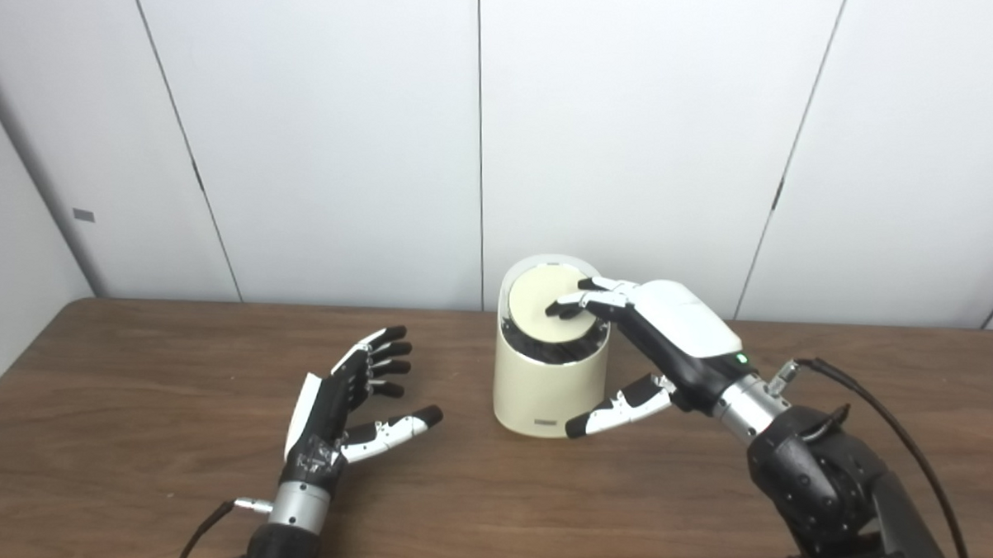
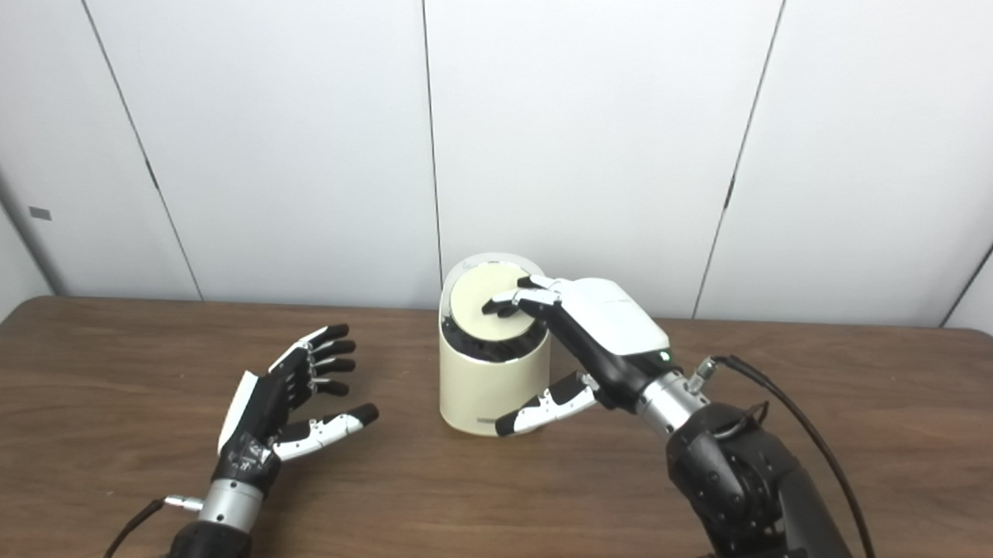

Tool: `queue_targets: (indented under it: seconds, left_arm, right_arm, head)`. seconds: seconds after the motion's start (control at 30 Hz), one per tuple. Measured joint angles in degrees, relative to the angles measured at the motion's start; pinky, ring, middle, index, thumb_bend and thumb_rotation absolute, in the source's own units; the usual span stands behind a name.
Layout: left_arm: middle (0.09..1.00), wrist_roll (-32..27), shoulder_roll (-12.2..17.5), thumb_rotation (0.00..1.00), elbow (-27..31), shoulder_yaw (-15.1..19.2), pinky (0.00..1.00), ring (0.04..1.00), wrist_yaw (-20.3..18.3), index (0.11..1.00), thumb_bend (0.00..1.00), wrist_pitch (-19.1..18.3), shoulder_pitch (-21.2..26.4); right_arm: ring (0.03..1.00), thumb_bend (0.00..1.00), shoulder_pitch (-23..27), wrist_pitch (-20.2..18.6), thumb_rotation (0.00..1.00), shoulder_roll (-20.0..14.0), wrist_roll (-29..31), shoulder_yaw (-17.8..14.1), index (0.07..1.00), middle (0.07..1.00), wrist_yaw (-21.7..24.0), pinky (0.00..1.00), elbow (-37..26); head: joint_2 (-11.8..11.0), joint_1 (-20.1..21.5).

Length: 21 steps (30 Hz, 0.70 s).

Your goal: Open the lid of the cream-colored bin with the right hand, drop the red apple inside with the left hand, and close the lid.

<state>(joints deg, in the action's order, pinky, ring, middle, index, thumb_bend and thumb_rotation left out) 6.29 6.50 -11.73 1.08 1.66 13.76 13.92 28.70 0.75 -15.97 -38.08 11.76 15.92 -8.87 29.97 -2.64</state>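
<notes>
Nearest the camera, the left hand (image 1: 352, 398) rests over the wooden table (image 1: 128, 431), fingers spread, holding nothing. The right hand (image 1: 659, 342) lays its fingertips (image 1: 563, 308) on the lid (image 1: 545, 301) of the cream-colored bin (image 1: 546, 392), thumb apart beside the wall. A small label near the bin's base is unreadable.

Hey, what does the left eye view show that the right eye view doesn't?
Only the left eye view: more of the left wall, with its small grey tag further in. Only the right eye view: the table's far right corner. Both: the right hand with fingertips on the bin's lid, the left hand open and empty; no apple visible.
</notes>
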Motion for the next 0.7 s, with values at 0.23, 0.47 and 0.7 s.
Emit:
queue_targets:
  seconds: [0.23,0.47,0.7]
  left_arm:
    - [0.801,0.0,0.0,0.17,0.0,0.0,0.64,0.750,0.0,0.846,0.83,0.0,-0.1]
    - [0.801,0.1,0.0,0.18,0.0,0.0,0.65,0.752,0.0,0.847,0.83,0.0,-0.3]
    - [0.801,0.1,0.0,0.17,0.1,0.0,0.65,0.748,0.0,0.847,0.83,0.0,-0.4]
  right_arm:
    - [0.902,0.82,-4.1,1.2,0.31,3.6,6.5,-4.9,0.879,0.899,-7.7,0.75,1.3]
    - [0.898,0.79,-11.0,1.8,0.34,4.2,11.8,-8.7,0.884,0.890,-11.6,0.82,5.6]
    - [0.873,0.77,-13.1,6.9,0.33,5.5,18.6,-11.1,0.878,0.891,-16.1,0.83,11.6]
  head:
    - [-0.9,-0.3]
    - [-0.8,-0.5]
    - [-1.0,-0.4]
